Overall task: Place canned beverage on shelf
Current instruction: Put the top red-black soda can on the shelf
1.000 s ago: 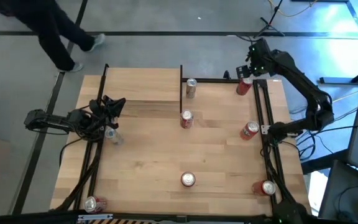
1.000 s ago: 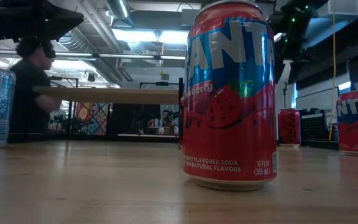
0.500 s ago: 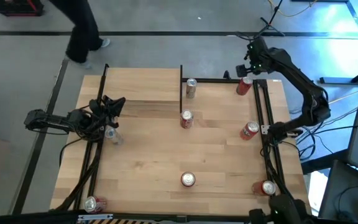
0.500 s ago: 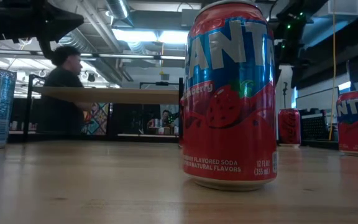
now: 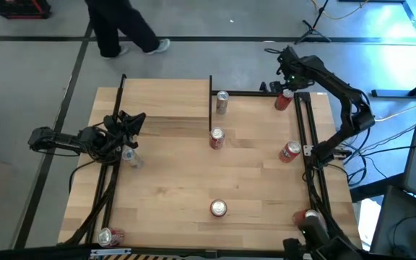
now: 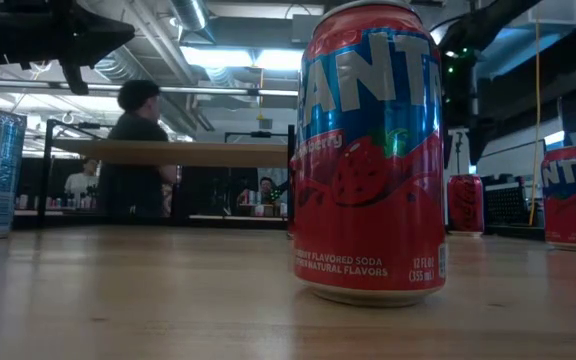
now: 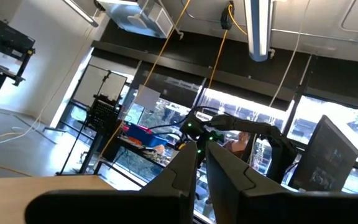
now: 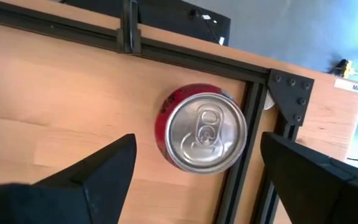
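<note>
A red can (image 8: 204,129) stands upright on its base at the table's far right corner, beside the black frame rail; it also shows in the high view (image 5: 284,100). My right gripper (image 8: 197,142) is open and hovers above it, pointing down, one finger on each side of the can's top, touching nothing; in the high view it is at the far right (image 5: 287,74). The shelf (image 5: 166,97), a light-wood board with black uprights, stands at the far left. My left gripper (image 5: 130,121) is shut and empty at the table's left edge, its fingers (image 7: 201,155) pointing up into the room.
Other cans stand about the table: one beside the shelf's right upright (image 5: 222,102), one at mid-table (image 5: 217,137), a near one (image 5: 218,208), two on the right (image 5: 289,150) (image 5: 308,216), a silver-blue one (image 5: 130,156) by my left gripper. A person (image 5: 125,29) walks beyond the far edge.
My right gripper has come down toward the red can and turned a little, and the arm's elbow has swung with it. The person beyond the far edge has walked toward the right.
</note>
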